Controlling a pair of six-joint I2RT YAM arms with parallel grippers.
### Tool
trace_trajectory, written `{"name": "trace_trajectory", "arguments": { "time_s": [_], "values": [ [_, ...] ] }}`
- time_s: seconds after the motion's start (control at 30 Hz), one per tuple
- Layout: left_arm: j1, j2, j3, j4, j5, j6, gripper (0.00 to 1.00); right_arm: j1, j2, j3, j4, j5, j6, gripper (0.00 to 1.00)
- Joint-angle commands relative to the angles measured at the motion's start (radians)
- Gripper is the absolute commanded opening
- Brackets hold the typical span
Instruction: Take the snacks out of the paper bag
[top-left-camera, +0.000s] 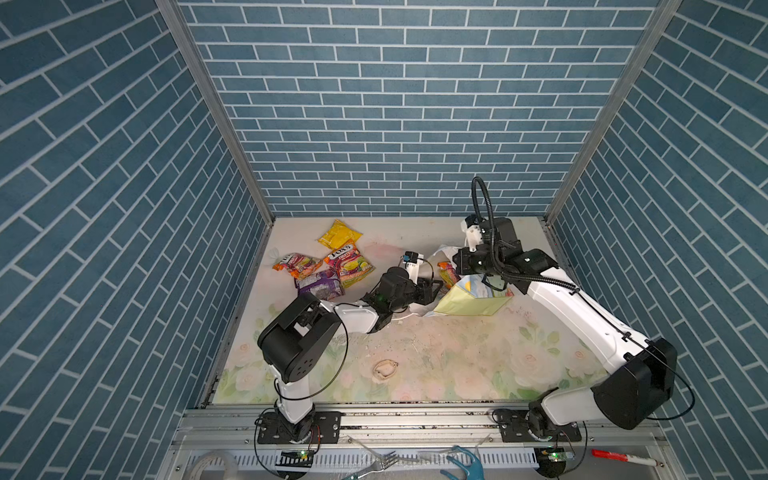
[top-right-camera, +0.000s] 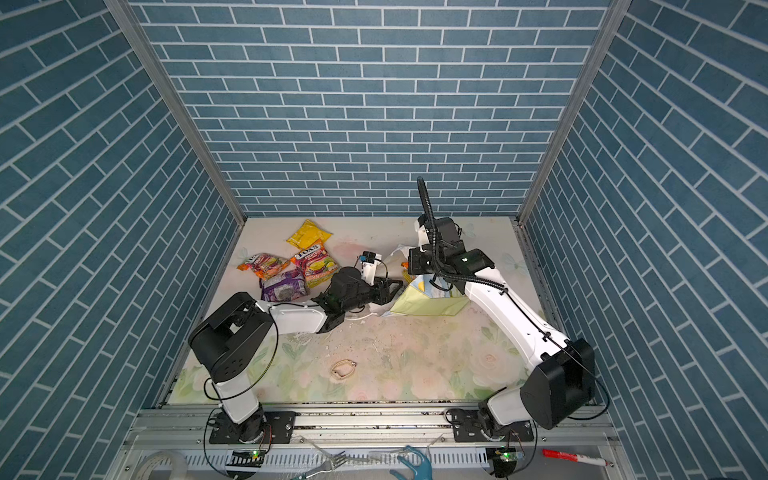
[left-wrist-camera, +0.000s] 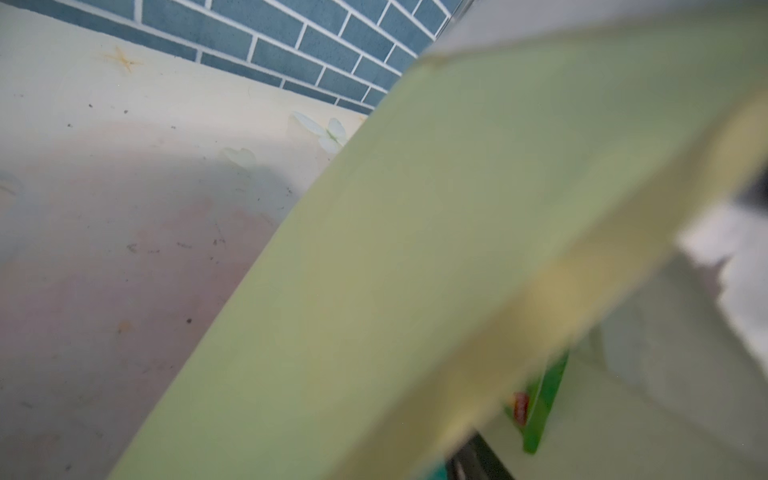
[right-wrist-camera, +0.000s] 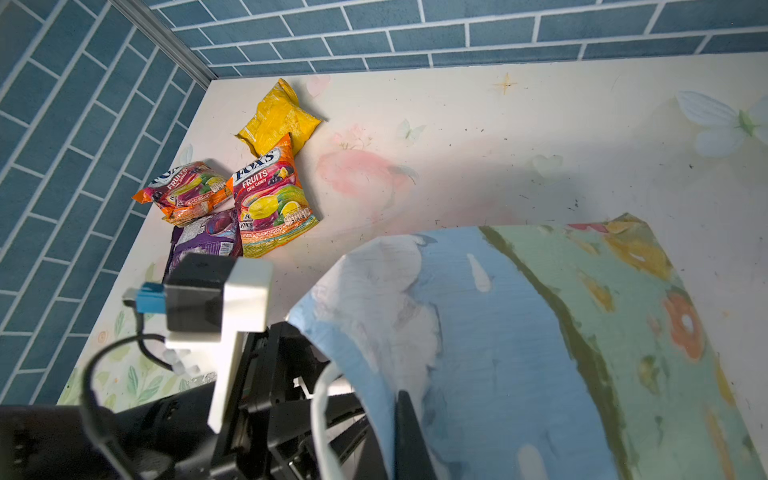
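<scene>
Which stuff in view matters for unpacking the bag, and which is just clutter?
Job: paper bag, yellow packet, two candy bags, purple packet, orange packet at the bag's mouth, green packet inside.
Lying about: tan loop, fork, red marker.

white arm shells (top-left-camera: 355, 319), black joint housings (top-left-camera: 291, 345), a black left pincer (top-left-camera: 436, 291); thin black cables (right-wrist-camera: 85, 386); ribbed black hose (top-left-camera: 474, 195) on the right arm (top-left-camera: 582, 316).
</scene>
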Motion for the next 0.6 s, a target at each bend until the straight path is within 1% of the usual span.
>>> {"name": "trace_trajectory", "arguments": {
  "time_s": [0.0, 0.07, 0.13, 0.27, 0.4, 0.57],
  "values": [
    [-0.016, 0.039, -0.024, 0.179, 0.002, 0.087, 0.51, 0.001, 0.014, 0.053, -0.027, 0.003, -0.018, 0.00],
    [-0.016, 0.076, 0.006, 0.169, 0.043, 0.096, 0.54, 0.001, 0.030, 0.069, -0.034, -0.004, -0.011, 0.00],
    [-0.016, 0.106, 0.036, 0.134, 0.044, 0.070, 0.56, 0.001, 0.041, 0.083, -0.039, -0.007, -0.011, 0.00],
    [-0.016, 0.169, 0.090, 0.139, 0.062, 0.028, 0.71, 0.001, 0.049, 0.086, -0.028, -0.015, -0.003, 0.00],
    [-0.017, 0.236, 0.156, 0.134, 0.070, -0.025, 0.75, 0.000, 0.063, 0.085, -0.008, -0.034, 0.010, 0.00],
    [-0.026, 0.312, 0.244, 0.124, 0.089, -0.056, 0.74, 0.001, 0.082, 0.083, 0.021, -0.070, 0.023, 0.00]
  ]
}}
